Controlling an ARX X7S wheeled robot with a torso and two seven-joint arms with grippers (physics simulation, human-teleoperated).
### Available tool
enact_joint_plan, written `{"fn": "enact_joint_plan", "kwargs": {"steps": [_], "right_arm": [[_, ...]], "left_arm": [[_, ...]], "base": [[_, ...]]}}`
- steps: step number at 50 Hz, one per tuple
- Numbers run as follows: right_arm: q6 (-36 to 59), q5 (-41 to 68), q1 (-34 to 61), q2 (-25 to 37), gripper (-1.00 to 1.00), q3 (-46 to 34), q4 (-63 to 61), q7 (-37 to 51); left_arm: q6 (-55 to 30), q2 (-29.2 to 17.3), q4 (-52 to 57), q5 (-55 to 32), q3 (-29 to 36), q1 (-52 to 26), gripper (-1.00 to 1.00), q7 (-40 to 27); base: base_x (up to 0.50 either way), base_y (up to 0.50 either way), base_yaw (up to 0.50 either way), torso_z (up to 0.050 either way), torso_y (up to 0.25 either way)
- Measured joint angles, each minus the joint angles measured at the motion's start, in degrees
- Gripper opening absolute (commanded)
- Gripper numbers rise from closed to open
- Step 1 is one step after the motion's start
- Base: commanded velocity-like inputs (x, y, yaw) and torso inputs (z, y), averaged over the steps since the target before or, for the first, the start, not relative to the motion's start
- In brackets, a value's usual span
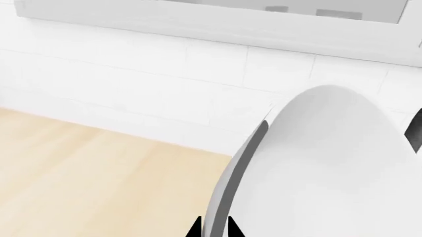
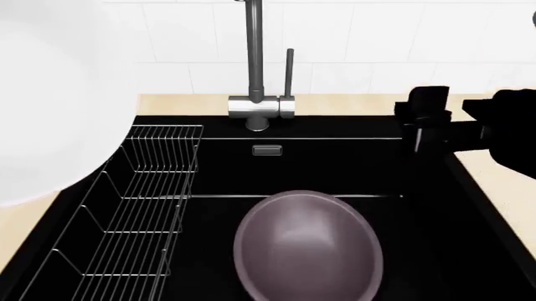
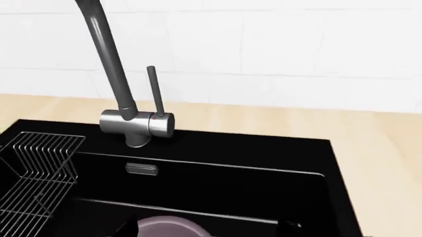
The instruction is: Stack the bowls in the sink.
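Pinching the rim of the white bowl (image 1: 329, 163), the left fingers (image 1: 213, 230) are seen at the lower edge of the left wrist frame. The bowl is held raised at the head view's far left, presumably for carrying over the dark bowl (image 2: 307, 248) resting low-centre in the sink (image 2: 469, 207). The right gripper (image 2: 427, 116) hovers at upper right; its spread cannot be told.

Flat, even simulator lighting, bright, no clear source direction. White tiled wall (image 2: 377, 37) near blown out, grout lines faint. White bowl (image 2: 42, 106) washes into wall in head view, edges soft. Black sink (image 2: 335, 163) swallows detail, no cast shadows readable inside. Soft sheen on dark bowl (image 2: 305, 248) and steel faucet (image 3: 138, 126). Slight overall softness.
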Motion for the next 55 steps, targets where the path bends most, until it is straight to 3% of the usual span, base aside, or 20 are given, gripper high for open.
{"fn": "enact_joint_plan", "kwargs": {"steps": [24, 55], "right_arm": [[4.09, 6.01, 11.40, 5.00, 1.00, 1.65, 0.92, 5.85], [5.39, 4.15, 11.10, 8.71, 1.00, 1.33, 0.66, 5.16]], "left_arm": [[-0.34, 8.05, -0.91, -0.01, 4.99, -1.26, -1.00, -3.30], [2.66, 14.85, -0.85, 6.67, 9.94, 3.60, -1.00, 0.91]], "base": [[0.00, 0.00, 0.00, 0.000, 0.000], [0.00, 0.00, 0.00, 0.000, 0.000]]}}
